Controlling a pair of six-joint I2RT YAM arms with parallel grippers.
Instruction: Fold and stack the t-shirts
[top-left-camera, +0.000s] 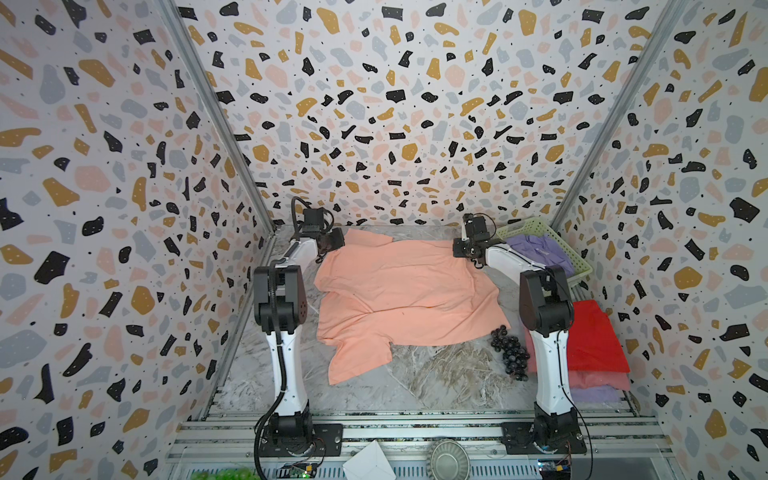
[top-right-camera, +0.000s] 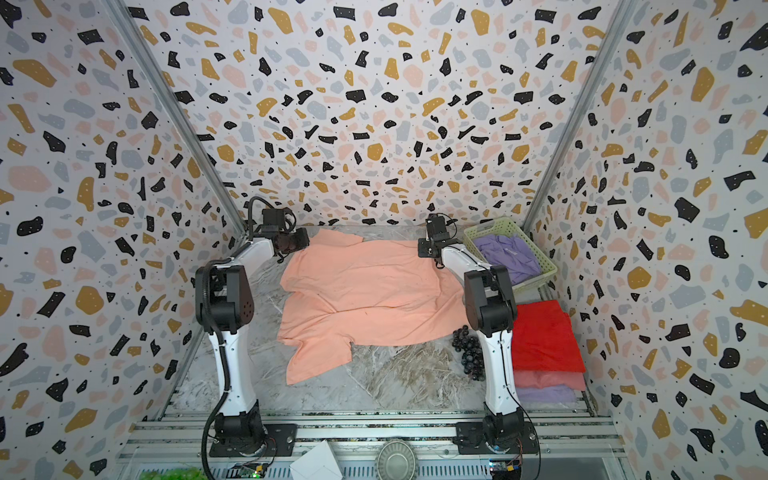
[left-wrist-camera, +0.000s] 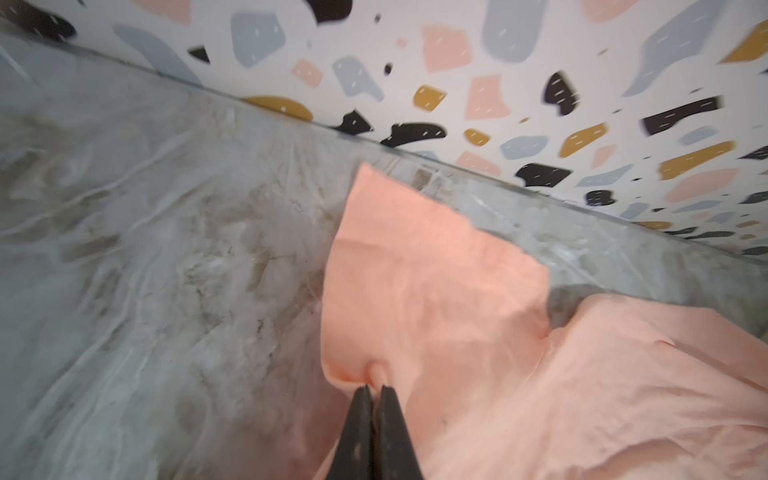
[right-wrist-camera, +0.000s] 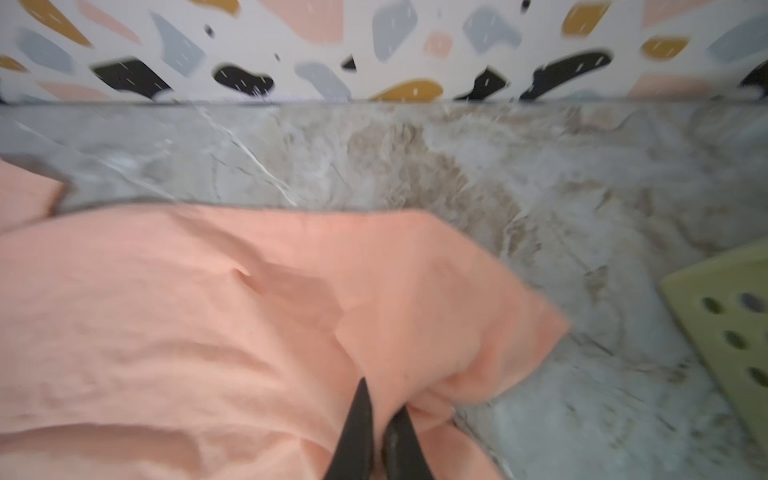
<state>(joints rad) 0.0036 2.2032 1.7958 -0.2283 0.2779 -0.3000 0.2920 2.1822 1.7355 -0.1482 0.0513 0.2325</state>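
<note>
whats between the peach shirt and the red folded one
A bunch of dark grapes and the right arm's white link beside it, seen in both top views.

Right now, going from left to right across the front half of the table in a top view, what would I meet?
Left arm, peach t-shirt, dark grapes, right arm, red t-shirt.
</note>
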